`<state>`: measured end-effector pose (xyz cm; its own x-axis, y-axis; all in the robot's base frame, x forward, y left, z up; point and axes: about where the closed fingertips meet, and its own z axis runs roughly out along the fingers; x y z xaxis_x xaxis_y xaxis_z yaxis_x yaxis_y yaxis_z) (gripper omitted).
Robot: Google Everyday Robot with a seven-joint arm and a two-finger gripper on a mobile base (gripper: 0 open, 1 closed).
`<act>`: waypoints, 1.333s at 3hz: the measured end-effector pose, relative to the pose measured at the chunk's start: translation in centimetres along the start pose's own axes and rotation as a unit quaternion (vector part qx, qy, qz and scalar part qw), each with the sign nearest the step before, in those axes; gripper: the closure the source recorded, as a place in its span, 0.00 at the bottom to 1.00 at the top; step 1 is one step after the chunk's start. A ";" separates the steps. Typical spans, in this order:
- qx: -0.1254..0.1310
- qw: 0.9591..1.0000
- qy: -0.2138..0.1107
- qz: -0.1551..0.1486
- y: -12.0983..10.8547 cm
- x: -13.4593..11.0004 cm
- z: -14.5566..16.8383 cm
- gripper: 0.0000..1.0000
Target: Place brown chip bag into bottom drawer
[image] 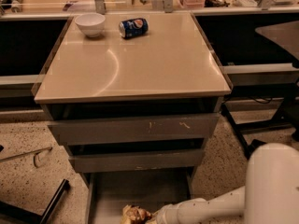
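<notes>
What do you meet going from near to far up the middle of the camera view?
brown chip bag, with the gripper at its right side → bottom drawer bare floor → middle drawer front → upper drawer front → tabletop → blue soda can and white bowl, level at the far end.

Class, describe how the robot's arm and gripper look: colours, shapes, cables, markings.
The arm is smooth and off-white: a bulky rounded shell narrowing to a tube dotted with dark specks. The gripper, above the bottom drawer, looks pale. No cables or markings show.
</notes>
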<state>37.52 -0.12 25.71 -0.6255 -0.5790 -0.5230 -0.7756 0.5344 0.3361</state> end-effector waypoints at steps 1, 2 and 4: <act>-0.022 0.999 -0.044 -0.008 -1.1 0.6 3.1 1.00; -0.011 0.998 -0.069 0.003 -3.9 1.4 3.5 1.00; 0.071 0.991 -0.115 -0.025 -10.4 -3.9 0.2 1.00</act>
<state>48.05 -3.30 24.08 -0.5385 -0.4605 -0.7057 -0.7752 0.5989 0.2009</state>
